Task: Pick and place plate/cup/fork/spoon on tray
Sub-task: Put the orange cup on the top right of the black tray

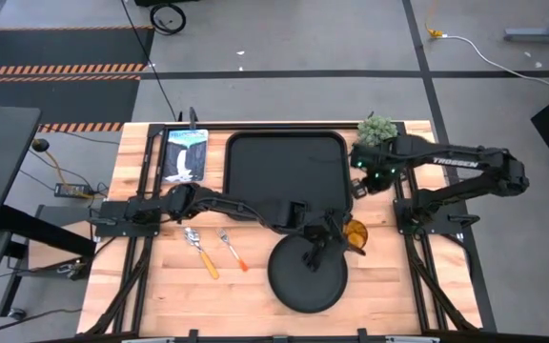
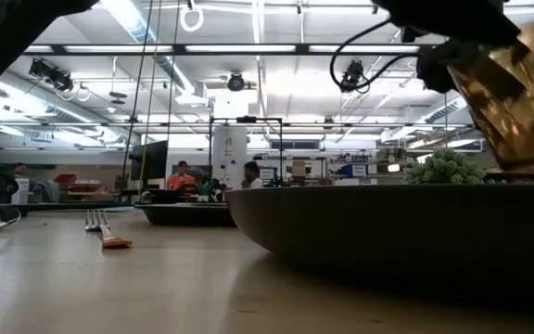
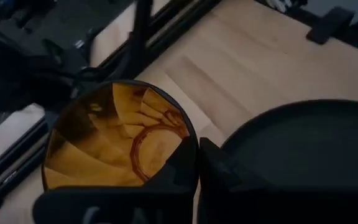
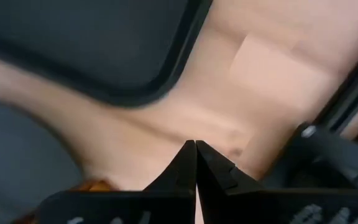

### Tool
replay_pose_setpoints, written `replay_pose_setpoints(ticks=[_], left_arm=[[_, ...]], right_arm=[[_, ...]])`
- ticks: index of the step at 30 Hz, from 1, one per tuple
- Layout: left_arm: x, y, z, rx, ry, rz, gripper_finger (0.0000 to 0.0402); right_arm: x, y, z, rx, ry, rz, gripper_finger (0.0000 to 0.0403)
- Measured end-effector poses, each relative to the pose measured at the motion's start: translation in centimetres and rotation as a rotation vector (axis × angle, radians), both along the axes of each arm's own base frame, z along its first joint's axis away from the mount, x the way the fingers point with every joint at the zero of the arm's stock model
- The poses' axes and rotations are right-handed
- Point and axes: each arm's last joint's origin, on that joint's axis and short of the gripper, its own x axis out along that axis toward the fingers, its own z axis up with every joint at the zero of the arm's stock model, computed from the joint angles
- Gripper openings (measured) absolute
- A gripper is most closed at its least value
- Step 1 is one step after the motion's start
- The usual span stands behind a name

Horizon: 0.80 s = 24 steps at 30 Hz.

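Tray (image 1: 284, 167): black, rectangular, at the far middle of the table, nothing resting in it as the high view shows; by this count no item is placed yet and all four remain to be moved. Plate (image 1: 308, 281): round, matte black, on bare wood near of the tray and just off its near right corner, not on it. Fork (image 1: 233, 250) and spoon (image 1: 201, 253): lying side by side on the wood to the left of the plate, near of the tray's left half, apart from both arms. Cup (image 1: 355, 233): amber, translucent, just right of the plate's far edge; the low view shows it raised and tilted above the plate's rim line, so it is judged to be lifted off the table, the first of the four in hand. Left gripper (image 3: 197, 163): reached across the table to the cup; fingers closed down to a thin slit that pinches the cup's rim, one finger inside the wall and one outside. Right gripper (image 4: 196, 155): hanging above the wood near the tray's right edge, beside the small green plant (image 1: 376, 129); fingers pressed together, tips meeting, nothing between them. Blue-and-white card (image 1: 186, 154): left of the tray, untouched.
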Motion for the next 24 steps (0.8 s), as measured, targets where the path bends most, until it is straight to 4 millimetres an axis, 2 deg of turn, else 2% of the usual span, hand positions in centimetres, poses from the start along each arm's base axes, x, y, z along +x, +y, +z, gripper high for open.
replay_pose_setpoints(ticks=[2, 6, 10, 15, 24], left_arm=[[-0.3, 0.2, 0.8, -0.025, 0.001, 0.028, 0.0011], [-0.5, 1.0, 1.1, 0.016, 0.009, 0.127, 0.0011], [-0.3, 3.2, 1.6, 0.084, -0.022, 0.284, 0.0012], [-0.1, 7.8, 1.3, 0.1, 0.0, 0.497, 0.0012], [-0.7, 18.4, -0.5, -0.043, 0.041, 0.747, 0.0012]], right_arm=[[-0.7, -0.7, 0.6, -0.051, 0.013, -0.024, 0.0004], [-2.1, -2.2, 1.3, -0.13, 0.011, -0.063, 0.0004], [-3.2, -3.2, 1.8, -0.229, 0.017, -0.095, 0.0004], [-3.7, -3.9, 2.2, -0.271, -0.035, -0.102, 0.0004], [-3.3, -4.2, 2.3, -0.272, -0.087, -0.078, 0.0004]])
